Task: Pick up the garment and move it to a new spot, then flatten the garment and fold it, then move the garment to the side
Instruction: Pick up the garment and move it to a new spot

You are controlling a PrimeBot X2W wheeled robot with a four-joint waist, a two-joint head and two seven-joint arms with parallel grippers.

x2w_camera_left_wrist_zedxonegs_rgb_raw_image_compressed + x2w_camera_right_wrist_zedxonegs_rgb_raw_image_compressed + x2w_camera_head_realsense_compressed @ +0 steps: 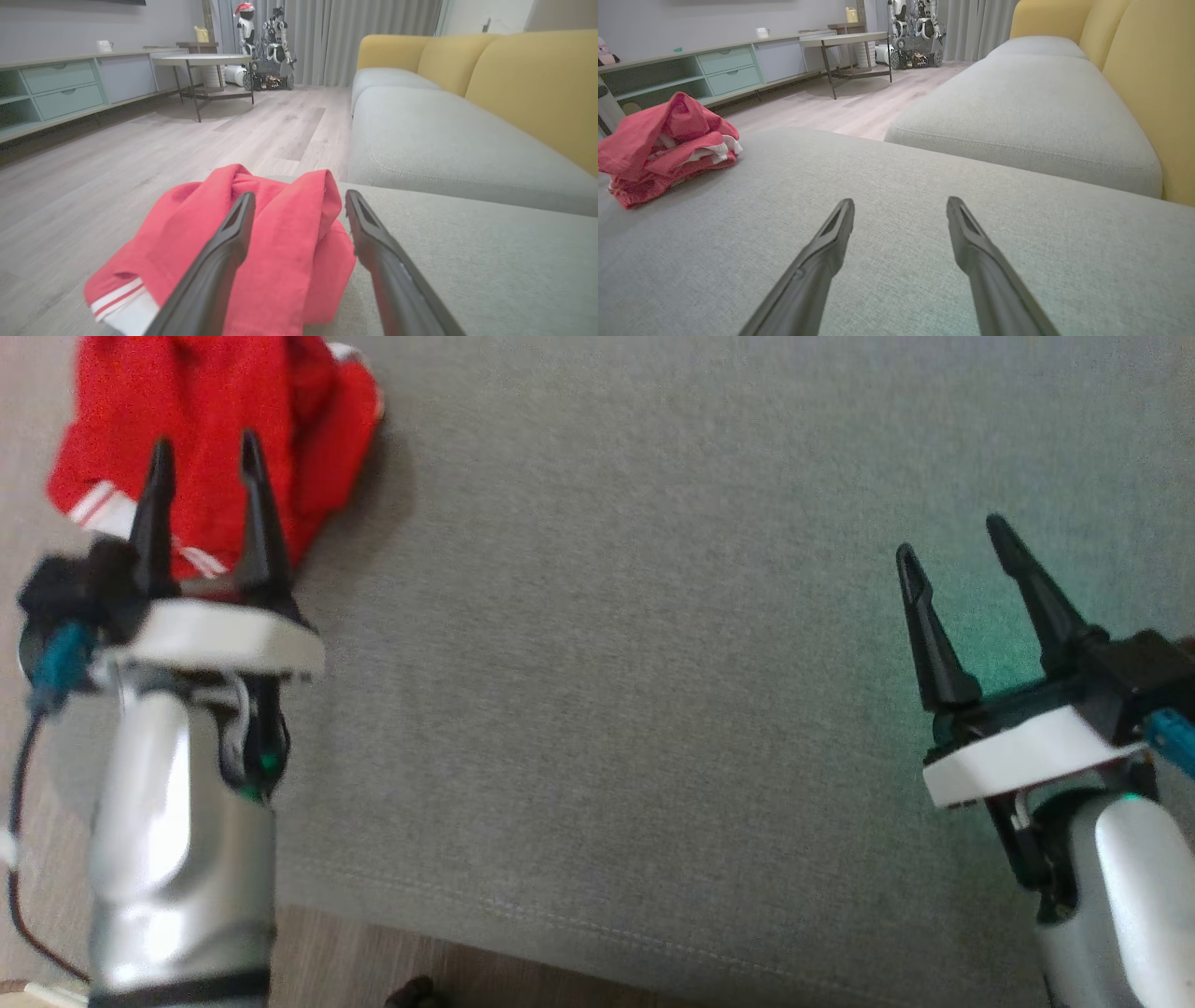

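Left end effector (203,441): fingers spread wide, empty, poised at red garment (289,233); contact unclear. Right end effector (949,537): fingers likewise apart, empty, above bare grey sofa cushion (653,616), well apart from cloth. Garment: crumpled heap at cushion's left edge, white-striped hem. Judged light, limp, non-fragile; likely sags and unfurls on lift. Best pinch: raised top fold or hem band. Count: two end effectors, one garment, second cushion (1017,102) beyond.

Head view steeply down on grey cushion (653,663), wrist views low along it — all share garment (205,392)
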